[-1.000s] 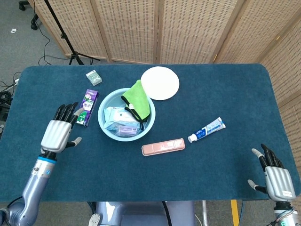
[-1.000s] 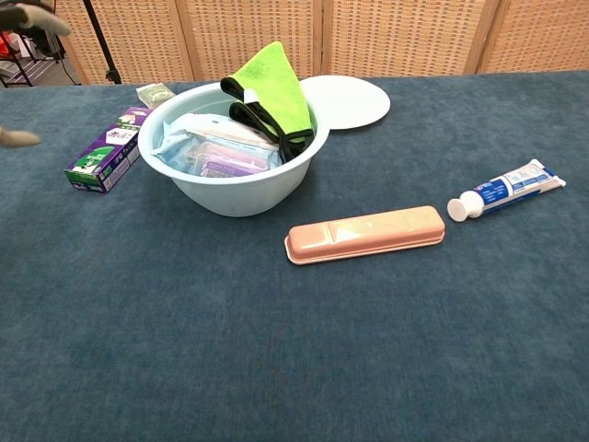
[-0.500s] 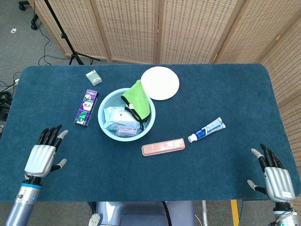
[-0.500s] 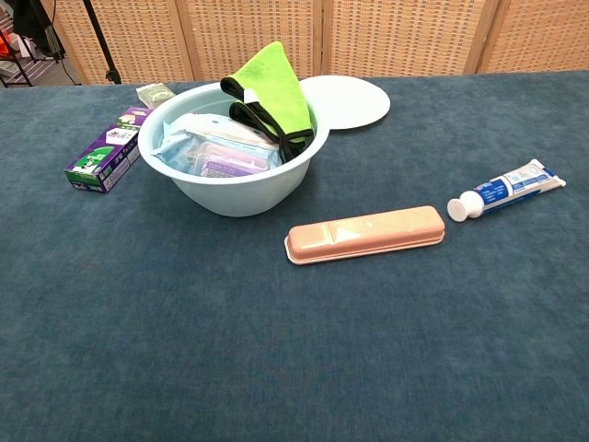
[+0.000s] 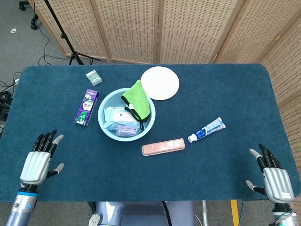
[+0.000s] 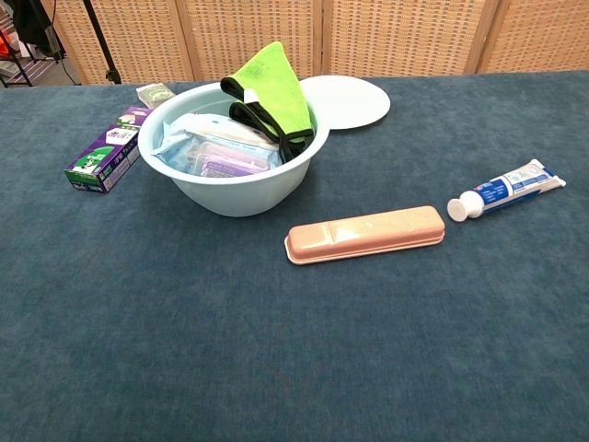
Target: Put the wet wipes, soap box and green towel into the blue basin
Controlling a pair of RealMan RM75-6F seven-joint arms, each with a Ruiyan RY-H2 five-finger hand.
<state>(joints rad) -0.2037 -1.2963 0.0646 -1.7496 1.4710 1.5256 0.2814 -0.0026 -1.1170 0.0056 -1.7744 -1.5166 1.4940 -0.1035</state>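
- Since the earlier frames, the left hand (image 5: 35, 162) has drawn back from beside the purple box (image 5: 86, 107) toward the near left edge of the table (image 5: 225, 94); nothing else has shifted.
- Head view: that left hand hovers palm down, fingers spread, holding nothing, well apart from every object.
- Head view: the right hand (image 5: 274, 178) sits at the near right corner, fingers likewise spread and empty.
- Head view: the blue basin (image 5: 104, 106) stands left of centre. Inside it lies the wet wipes (image 5: 114, 116) pack, with a pinkish-purple pack (image 5: 127, 129) just beside it; whether that is the soap box I cannot tell.
- Head view: the green towel (image 5: 137, 98) is draped over the basin's far right rim, partly inside.
- Head view: a white plate (image 5: 160, 83) lies just behind the basin, a small green box (image 5: 93, 76) sits far left, and a pink case (image 5: 163, 147) and a toothpaste tube (image 5: 206, 130) lie in front and to the right.
- Chest view: neither hand shows.
- Chest view: the basin (image 6: 230, 189) holds the wipes (image 6: 189, 138) and towel (image 6: 274, 87), which stands above the rim.
- Chest view: the purple box (image 6: 104, 157) lies near the basin's left, the pink case (image 6: 365, 234) in front, the tube (image 6: 507, 189) to the right.
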